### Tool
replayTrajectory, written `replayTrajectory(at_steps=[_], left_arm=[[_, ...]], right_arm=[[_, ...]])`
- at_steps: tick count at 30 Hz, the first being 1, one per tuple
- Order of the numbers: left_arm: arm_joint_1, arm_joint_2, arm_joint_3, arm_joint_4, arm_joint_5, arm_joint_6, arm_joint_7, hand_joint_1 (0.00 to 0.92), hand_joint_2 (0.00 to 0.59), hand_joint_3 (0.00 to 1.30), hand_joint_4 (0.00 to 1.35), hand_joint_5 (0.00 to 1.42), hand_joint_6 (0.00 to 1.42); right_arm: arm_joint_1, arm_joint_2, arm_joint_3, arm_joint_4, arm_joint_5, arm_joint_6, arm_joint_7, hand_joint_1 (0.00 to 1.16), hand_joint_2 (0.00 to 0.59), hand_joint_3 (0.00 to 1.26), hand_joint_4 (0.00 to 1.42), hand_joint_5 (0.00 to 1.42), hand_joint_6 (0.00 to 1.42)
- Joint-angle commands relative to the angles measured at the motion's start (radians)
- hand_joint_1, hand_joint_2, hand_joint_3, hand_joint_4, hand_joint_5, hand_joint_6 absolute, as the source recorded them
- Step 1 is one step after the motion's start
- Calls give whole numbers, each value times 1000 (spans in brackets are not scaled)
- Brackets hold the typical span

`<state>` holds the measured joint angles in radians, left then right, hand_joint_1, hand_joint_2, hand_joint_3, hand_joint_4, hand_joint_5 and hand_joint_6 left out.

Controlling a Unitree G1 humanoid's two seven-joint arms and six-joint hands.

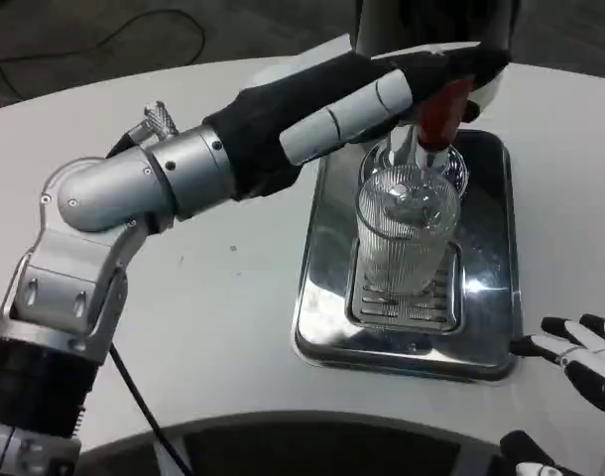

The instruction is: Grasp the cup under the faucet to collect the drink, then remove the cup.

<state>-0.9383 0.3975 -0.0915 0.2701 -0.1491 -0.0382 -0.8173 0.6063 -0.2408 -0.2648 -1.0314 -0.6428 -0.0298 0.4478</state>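
Left robot hand is open at the red tap handle; right robot hand rests spread.

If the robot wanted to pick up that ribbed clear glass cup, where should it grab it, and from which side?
Probably around the ribbed clear glass cup's middle wall, coming in level from the right, where the right robot hand waits open. The cup stands upright on the shiny metal drip tray, its straight sides suit a wrap-around hold, and the left robot hand on the red tap handle crowds its top.
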Motion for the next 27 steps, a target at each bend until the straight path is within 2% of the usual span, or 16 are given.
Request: replayTrajectory(at_steps=[1,10,14,17,21,27], left_arm=[[19,25,-37,42,71,-57,-5,0,140,134,65,152,105],[18,39,-63,68,132,-155,9,0,143,134,58,141,105],[21,53,-68,71,152,-187,17,0,142,131,44,136,94],[25,60,-67,70,160,-200,20,0,143,127,43,131,93],[30,70,-66,65,172,-221,30,0,142,125,42,127,91],[29,79,-73,65,189,-243,34,0,138,124,42,125,91]], right_arm=[[-14,5,16,-15,20,34,16,316,394,206,73,0,0],[-101,10,51,19,147,175,32,321,390,157,52,0,0],[-194,35,88,82,223,244,-2,411,359,106,42,52,5],[-245,48,114,124,245,260,-32,495,318,68,42,79,21],[-323,66,162,225,246,240,-105,603,290,16,42,97,25],[-401,81,215,326,229,208,-209,642,285,5,32,97,25]])
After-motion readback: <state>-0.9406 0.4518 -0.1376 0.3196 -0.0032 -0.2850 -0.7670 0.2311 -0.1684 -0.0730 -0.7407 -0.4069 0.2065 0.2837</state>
